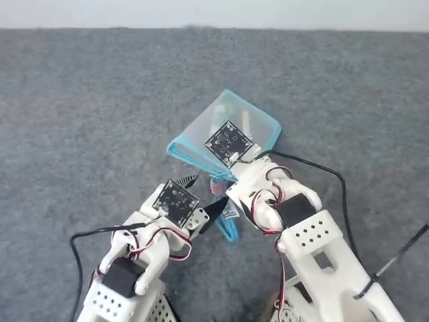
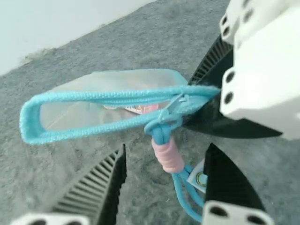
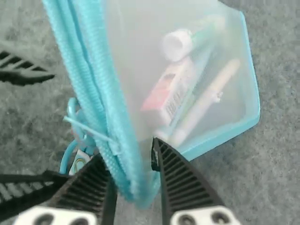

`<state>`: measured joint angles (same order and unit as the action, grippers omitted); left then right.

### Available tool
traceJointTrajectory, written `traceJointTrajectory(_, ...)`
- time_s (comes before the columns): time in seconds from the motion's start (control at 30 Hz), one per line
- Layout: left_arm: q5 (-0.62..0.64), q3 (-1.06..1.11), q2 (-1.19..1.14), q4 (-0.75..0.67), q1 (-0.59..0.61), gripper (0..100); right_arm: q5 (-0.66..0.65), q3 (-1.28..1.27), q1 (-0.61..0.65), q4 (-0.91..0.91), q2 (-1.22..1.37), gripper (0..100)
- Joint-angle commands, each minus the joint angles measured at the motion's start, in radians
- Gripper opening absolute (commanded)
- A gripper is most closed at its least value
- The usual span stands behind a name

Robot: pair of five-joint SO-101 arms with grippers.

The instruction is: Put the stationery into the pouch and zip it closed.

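grey matting (image 1: 80,100) under everything. at left, left gripper (image 2: 166,150) spread wide, straddling the pink zip pull (image 2: 168,158) without touching it. further right, translucent pouch (image 1: 201,131) on its side, stationery (image 3: 187,89) already inside: pens, a stick, a small box. loading done, by the look of it. zip (image 2: 108,101) gaping along most of the mouth, slider (image 2: 174,104) parked at the pinched end. at right, right gripper (image 3: 129,154) clamped on that end of the pouch. left to do: take the pull, draw it across.
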<state>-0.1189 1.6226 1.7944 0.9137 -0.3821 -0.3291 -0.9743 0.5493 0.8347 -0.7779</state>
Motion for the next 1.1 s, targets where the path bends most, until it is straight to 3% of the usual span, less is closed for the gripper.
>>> traceJointTrajectory(0.0,-0.012,-0.008,-0.002,-0.046,-0.008,26,-0.018,0.060,0.019,0.044,-0.076,0.6)
traceJointTrajectory(0.27,-0.011,-0.008,0.000,-0.048,-0.009,22,-0.025,-0.057,0.028,0.019,-0.231,0.6)
traceJointTrajectory(0.47,-0.011,-0.008,0.000,-0.048,-0.008,22,-0.069,-0.083,0.117,0.013,-0.214,0.6)
traceJointTrajectory(0.83,-0.011,-0.004,0.002,-0.060,-0.008,22,-0.071,-0.083,0.122,0.015,-0.205,0.6)
traceJointTrajectory(1.07,-0.011,-0.002,0.002,-0.069,-0.006,17,-0.071,-0.083,0.124,0.019,-0.205,0.6)
